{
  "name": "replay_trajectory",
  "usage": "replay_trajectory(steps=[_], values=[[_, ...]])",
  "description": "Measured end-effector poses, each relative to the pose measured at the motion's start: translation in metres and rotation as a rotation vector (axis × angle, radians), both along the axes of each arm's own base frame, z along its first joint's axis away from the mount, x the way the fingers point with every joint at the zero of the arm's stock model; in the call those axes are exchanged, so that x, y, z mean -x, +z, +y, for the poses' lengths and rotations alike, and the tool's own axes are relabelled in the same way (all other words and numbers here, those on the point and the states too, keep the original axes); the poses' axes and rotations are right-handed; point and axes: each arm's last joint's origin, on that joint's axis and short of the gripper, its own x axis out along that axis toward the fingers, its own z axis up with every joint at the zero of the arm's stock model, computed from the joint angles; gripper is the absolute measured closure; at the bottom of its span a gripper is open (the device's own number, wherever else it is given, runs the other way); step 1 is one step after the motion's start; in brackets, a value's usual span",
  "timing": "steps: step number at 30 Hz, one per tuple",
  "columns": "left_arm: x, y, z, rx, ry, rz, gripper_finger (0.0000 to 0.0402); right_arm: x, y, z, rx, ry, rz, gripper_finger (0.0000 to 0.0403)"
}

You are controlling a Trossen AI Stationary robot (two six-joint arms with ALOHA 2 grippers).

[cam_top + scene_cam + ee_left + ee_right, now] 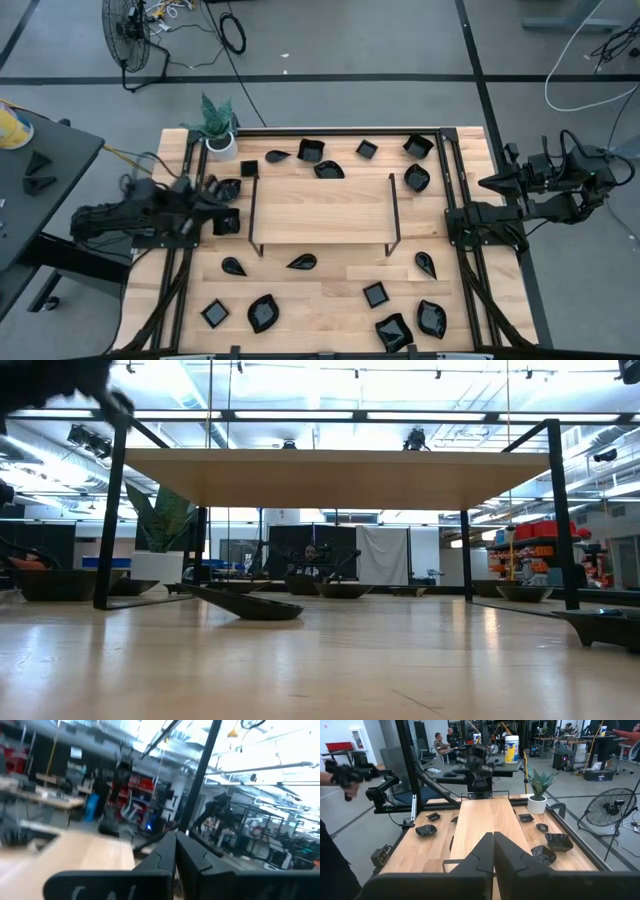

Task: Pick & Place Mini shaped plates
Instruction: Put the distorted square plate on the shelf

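Small glossy black mini shaped plates lie scattered on the wooden table around a raised wooden shelf (pixel 320 205). There are squares (pixel 310 150), teardrops (pixel 302 262) and wavy leaf shapes (pixel 263 313). One teardrop plate (pixel 245 605) rests on its underside in the low view. My left gripper (pixel 232 205) is shut at the table's left side, above two plates (pixel 230 188) (pixel 227 222), its fingers (pixel 175 852) tipped upward and holding nothing. My right gripper (pixel 452 213) is shut at the table's right side, pointing level toward the shelf with nothing between its fingers (pixel 493 852).
The shelf stands on a thin black wire frame (pixel 252 215). A white pot with a green plant (pixel 220 140) stands at the far left corner. Black rails (pixel 450 180) run along the table's sides. Beyond the table are a floor fan (pixel 125 30) and people (pixel 439 742).
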Motion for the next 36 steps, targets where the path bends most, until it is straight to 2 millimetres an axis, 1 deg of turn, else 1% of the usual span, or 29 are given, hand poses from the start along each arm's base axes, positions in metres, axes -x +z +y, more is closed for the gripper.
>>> replay_trajectory(steps=[2, 4, 6, 9, 12, 14, 17, 23, 28, 36], values=[[0.013, 0.023, 0.0, -0.042, 0.033, -0.022, 0.0388, 0.0, 0.0, 0.0, 0.0, 0.0, 0.0, 0.0392], [0.026, 0.041, -0.001, -0.099, 0.069, 0.004, 0.0388, 0.0, 0.0, 0.0, -0.001, 0.0, 0.0, 0.0392], [0.041, 0.052, -0.001, -0.14, 0.105, 0.081, 0.039, 0.0, 0.0, 0.0, -0.001, 0.0, 0.0, 0.0392], [0.068, 0.072, -0.001, -0.161, 0.164, 0.147, 0.0396, 0.0, 0.0, 0.0, -0.003, 0.0, 0.0, 0.0392], [0.095, 0.083, -0.001, -0.159, 0.217, 0.223, 0.0397, 0.0, 0.0, 0.0, -0.003, 0.0, 0.0, 0.0392], [0.112, 0.091, -0.001, -0.157, 0.248, 0.238, 0.0394, 0.0, 0.0, 0.0, -0.003, 0.0, 0.0, 0.0392], [0.134, 0.098, -0.002, -0.171, 0.28, 0.27, 0.0395, 0.0, 0.0, 0.0, -0.003, 0.0, 0.0, 0.0392], [0.167, 0.105, -0.003, -0.201, 0.299, 0.295, 0.0396, 0.0, 0.0, 0.0, -0.003, 0.0, 0.0, 0.0392], [0.189, 0.104, -0.005, -0.206, 0.294, 0.345, 0.0393, 0.0, 0.0, 0.0, -0.002, 0.0, 0.0, 0.0392], [0.215, 0.098, -0.006, -0.214, 0.297, 0.419, 0.0396, 0.0, 0.0, 0.0, 0.0, 0.0, 0.0, 0.0392]])
